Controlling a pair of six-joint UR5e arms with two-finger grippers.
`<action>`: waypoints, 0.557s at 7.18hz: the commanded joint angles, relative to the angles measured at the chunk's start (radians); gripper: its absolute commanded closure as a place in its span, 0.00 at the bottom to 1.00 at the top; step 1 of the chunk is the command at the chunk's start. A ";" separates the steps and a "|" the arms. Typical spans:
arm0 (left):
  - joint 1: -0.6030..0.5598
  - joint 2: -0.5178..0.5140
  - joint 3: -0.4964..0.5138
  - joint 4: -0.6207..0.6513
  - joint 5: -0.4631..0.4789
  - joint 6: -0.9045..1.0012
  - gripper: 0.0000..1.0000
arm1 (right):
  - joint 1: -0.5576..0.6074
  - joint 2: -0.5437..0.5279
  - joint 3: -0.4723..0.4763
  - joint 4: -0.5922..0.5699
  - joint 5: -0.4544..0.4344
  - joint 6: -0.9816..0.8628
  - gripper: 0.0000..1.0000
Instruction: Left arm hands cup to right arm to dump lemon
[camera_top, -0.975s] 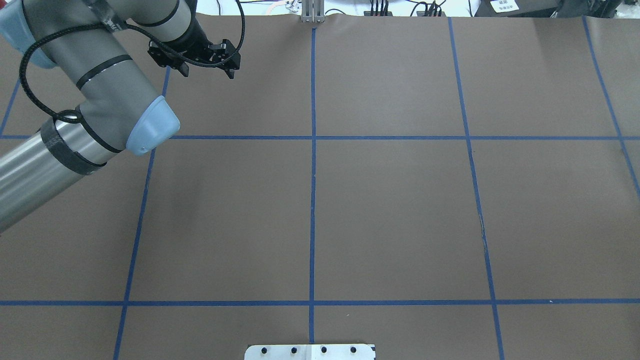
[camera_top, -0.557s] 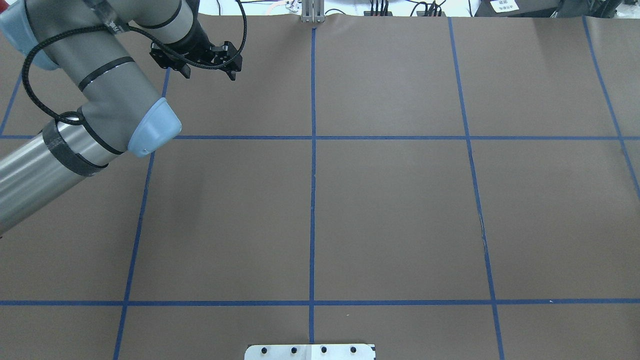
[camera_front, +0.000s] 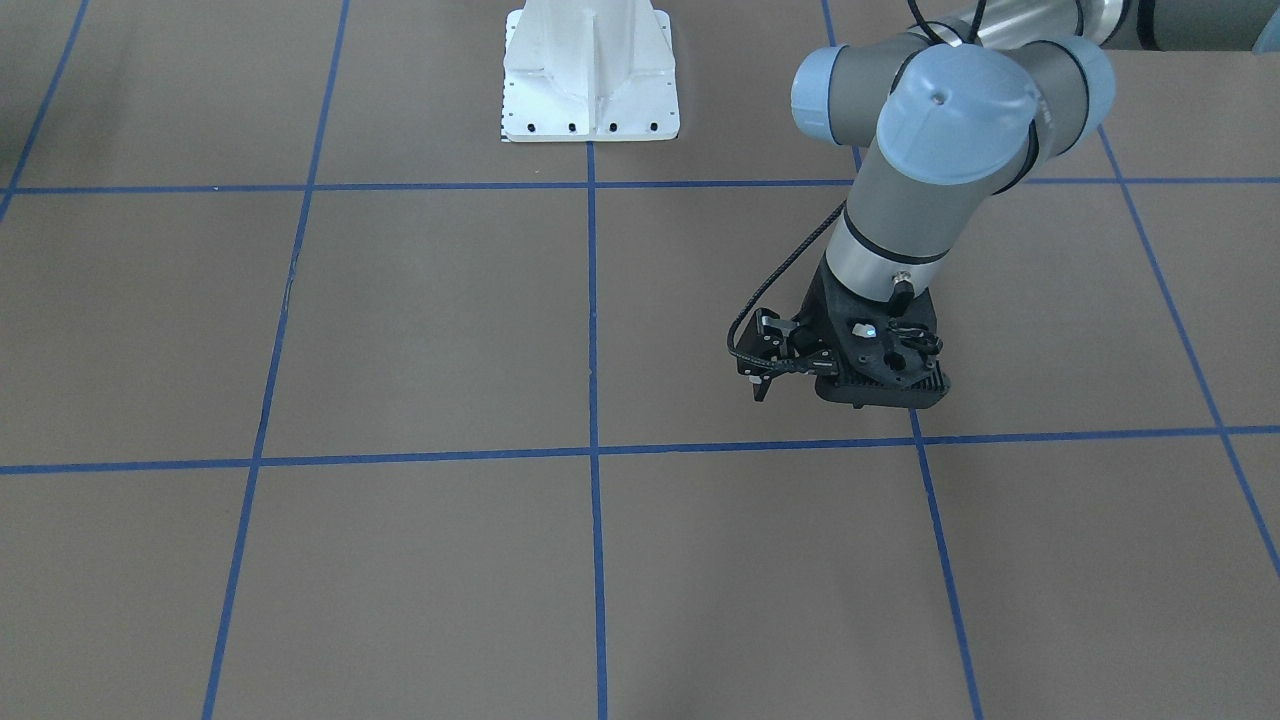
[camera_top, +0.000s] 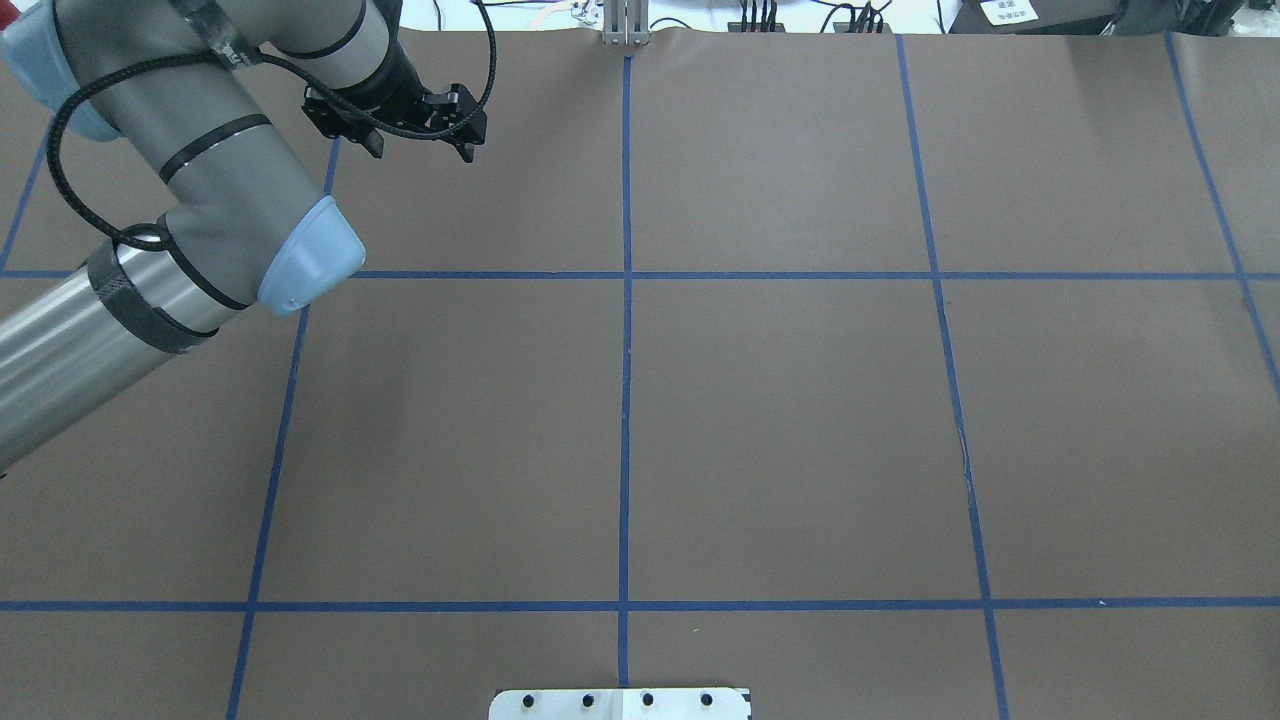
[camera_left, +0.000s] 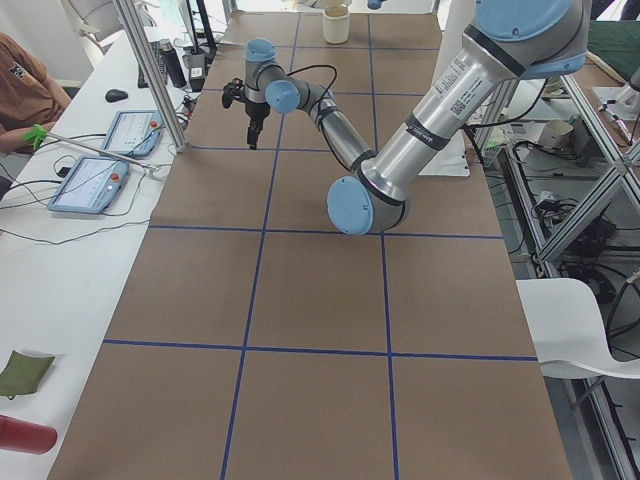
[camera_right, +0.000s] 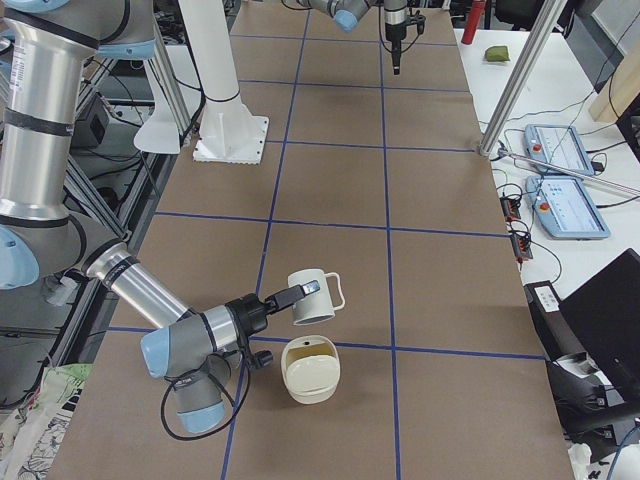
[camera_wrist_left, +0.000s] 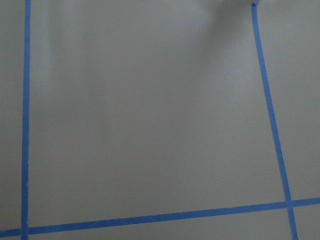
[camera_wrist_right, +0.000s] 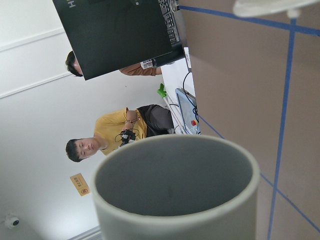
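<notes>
My left arm (camera_top: 215, 170) stretches toward the operators' edge, left of its middle. The left gripper (camera_top: 466, 150) points straight down; I can't read how far apart its fingers are. My right arm (camera_right: 140, 290) lies low at the right end, with the right gripper (camera_right: 303, 291) level; it holds a white mug.

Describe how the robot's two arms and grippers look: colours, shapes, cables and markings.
The left arm and right arm are silver-grey tubes with pale blue joint caps and black bands. The left gripper and right gripper are black. A black cable loops beside each wrist. The left arm carries a white printed label.
</notes>
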 joint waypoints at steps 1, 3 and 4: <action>0.001 0.000 0.000 0.001 0.000 0.000 0.00 | 0.000 -0.003 -0.001 0.000 0.046 -0.269 0.80; -0.001 0.000 -0.001 -0.001 0.000 0.000 0.00 | 0.000 -0.010 0.002 -0.002 0.076 -0.489 0.80; 0.001 0.000 -0.001 0.001 0.000 0.000 0.00 | 0.000 -0.015 -0.004 -0.019 0.129 -0.683 0.80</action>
